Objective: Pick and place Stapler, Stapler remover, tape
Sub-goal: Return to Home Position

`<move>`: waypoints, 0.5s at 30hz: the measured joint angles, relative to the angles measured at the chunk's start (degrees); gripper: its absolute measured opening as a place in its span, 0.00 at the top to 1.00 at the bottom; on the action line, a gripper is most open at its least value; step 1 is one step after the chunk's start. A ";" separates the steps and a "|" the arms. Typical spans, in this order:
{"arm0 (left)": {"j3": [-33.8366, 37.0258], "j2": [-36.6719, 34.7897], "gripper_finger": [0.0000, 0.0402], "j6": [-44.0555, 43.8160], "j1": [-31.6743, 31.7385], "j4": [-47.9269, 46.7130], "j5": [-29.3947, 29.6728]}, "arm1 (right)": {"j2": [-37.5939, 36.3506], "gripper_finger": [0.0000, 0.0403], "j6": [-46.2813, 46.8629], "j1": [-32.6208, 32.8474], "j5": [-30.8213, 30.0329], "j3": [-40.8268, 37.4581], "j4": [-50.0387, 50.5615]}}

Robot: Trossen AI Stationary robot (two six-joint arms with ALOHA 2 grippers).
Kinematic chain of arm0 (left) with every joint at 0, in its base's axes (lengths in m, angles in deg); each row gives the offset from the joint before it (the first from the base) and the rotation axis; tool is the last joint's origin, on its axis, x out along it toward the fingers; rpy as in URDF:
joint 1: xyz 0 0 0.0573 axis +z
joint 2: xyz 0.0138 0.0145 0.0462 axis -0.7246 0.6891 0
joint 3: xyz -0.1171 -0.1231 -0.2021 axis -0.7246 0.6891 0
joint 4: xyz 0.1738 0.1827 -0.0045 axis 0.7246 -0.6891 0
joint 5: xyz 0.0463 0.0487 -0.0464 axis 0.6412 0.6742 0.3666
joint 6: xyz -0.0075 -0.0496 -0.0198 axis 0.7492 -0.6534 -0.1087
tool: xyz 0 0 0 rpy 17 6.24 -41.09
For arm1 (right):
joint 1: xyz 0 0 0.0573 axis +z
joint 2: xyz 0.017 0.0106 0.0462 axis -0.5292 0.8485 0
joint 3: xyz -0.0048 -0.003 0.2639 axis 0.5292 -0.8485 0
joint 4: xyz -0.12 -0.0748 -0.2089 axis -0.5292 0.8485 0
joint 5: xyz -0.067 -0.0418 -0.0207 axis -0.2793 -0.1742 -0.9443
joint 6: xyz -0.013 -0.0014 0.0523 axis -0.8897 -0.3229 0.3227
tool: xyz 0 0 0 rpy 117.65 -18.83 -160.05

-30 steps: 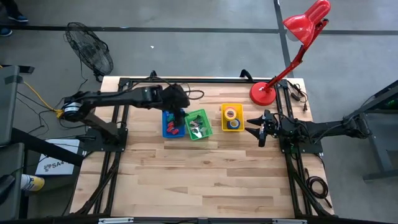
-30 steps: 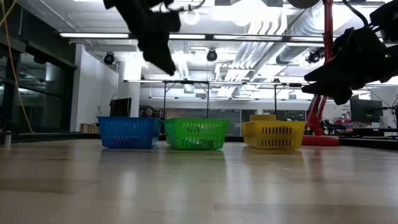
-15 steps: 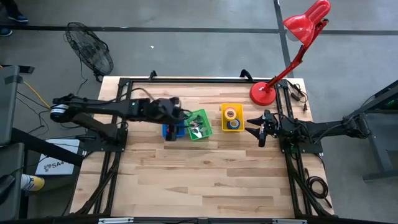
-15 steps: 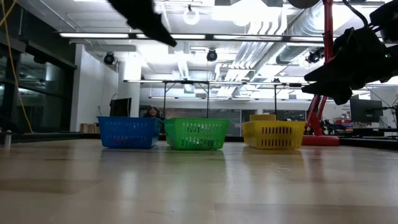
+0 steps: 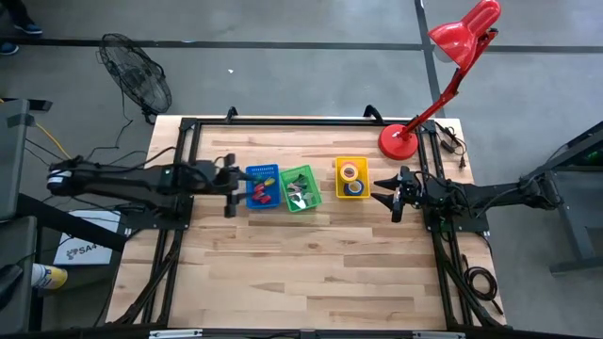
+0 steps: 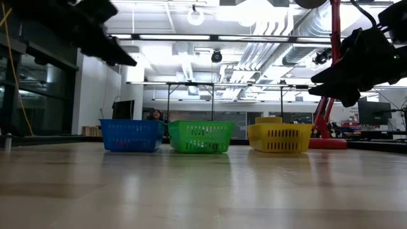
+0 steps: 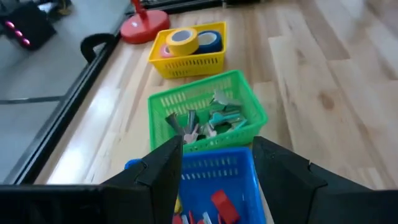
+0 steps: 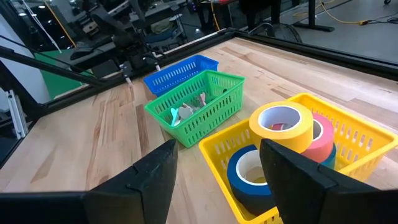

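Wooden bench (image 5: 311,273) with three small plastic mesh bins in a row across its upper half in the high view. Blue rectangular bin (image 5: 263,179) on the left, red staplers (image 7: 222,204) lying inside. Green bin (image 5: 300,188) close beside it in the middle, holding a jumble of grey and green staple removers (image 7: 208,119). Yellow bin (image 5: 352,178) a little apart on the right, filled with ring-shaped tape rolls: yellow roll (image 8: 281,126) on top, pink roll (image 8: 321,138) behind it, blue roll (image 8: 252,176) lower down. Left arm (image 5: 141,179) stretched in over the bench's left edge, left jaws spread open and empty, just beside the blue bin's outer wall, raised well above the surface in the low view. Right arm (image 5: 490,193) at the bench's right edge, right jaws likewise parted wide with nothing between them, near the yellow bin but clear of it. Red desk lamp (image 5: 462,33) at the corner beyond the right arm.
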 joint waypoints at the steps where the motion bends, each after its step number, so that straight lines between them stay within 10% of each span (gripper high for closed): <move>1: 1.34 -2.22 0.53 -0.01 -0.02 -0.08 0.11 | 0.00 0.45 0.00 0.00 0.00 0.00 0.00; 15: 17.82 -30.44 0.53 -1.80 -0.02 -0.15 5.30 | 0.00 0.45 0.00 0.01 0.02 0.00 0.00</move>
